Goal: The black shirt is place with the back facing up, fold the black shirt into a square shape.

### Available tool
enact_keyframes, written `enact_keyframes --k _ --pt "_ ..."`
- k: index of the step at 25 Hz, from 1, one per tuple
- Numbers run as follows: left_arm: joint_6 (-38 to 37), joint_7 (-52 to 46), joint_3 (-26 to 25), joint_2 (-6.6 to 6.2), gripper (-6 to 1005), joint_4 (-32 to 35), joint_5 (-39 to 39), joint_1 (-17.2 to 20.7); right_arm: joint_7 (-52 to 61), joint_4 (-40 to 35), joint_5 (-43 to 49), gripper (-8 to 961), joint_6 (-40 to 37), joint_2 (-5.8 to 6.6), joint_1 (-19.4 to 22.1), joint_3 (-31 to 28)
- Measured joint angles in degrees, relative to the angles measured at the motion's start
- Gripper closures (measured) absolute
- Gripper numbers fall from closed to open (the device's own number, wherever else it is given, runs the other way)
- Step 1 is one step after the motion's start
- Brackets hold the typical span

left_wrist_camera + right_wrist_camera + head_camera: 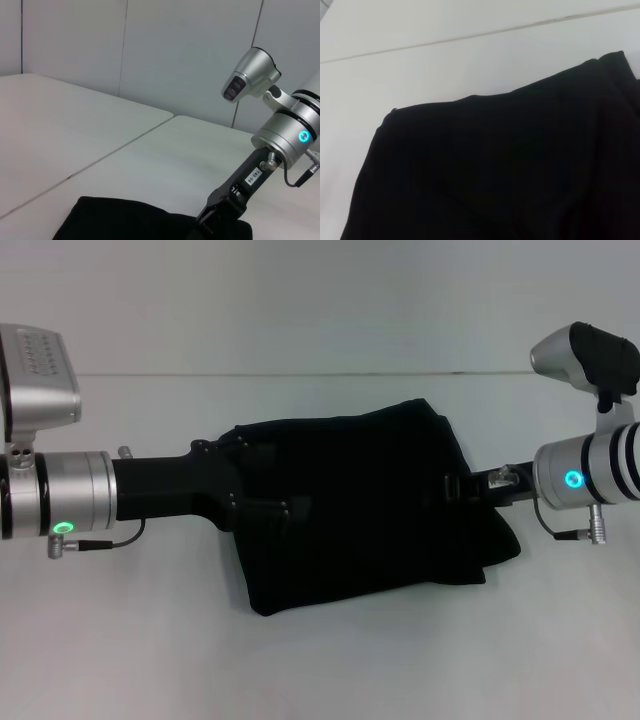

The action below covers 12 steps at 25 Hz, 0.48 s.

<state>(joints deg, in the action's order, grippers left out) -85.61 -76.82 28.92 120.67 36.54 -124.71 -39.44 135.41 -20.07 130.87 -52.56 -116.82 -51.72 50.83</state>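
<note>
A black shirt lies at the centre of a white table, already gathered into a rough, lumpy rectangle rather than spread flat, so the folding looks well along but not yet squared.

The left gripper reaches in from nine o'clock, its dark body well above the shirt's left edge. Its fingers, black on black, are faint, but they are parted, not pinching cloth.

The right gripper comes in from three o'clock and meets the shirt's right edge. Its fingertips are lost against the fabric (the left wrist view shows them sunk into the cloth), so its grip is unclear.

Both arms sit at opposite edges, probably to draw or flatten a fold evenly.
</note>
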Motion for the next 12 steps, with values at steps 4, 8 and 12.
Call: enact_keyframes --k 4,8,12 --pt "0.0 0.0 0.0 0.07 47 0.01 0.0 0.14 -0.13 -0.38 -0.01 874 0.08 -0.02 0.47 -0.03" --pt "0.0 0.0 0.0 0.08 47 0.0 0.0 0.15 -0.21 -0.5 -0.01 868 0.06 -0.02 0.52 -0.03" --pt "0.0 0.0 0.0 0.09 48 -0.06 0.0 0.16 -0.66 -0.58 -0.01 787 -0.32 0.0 0.43 -0.03"
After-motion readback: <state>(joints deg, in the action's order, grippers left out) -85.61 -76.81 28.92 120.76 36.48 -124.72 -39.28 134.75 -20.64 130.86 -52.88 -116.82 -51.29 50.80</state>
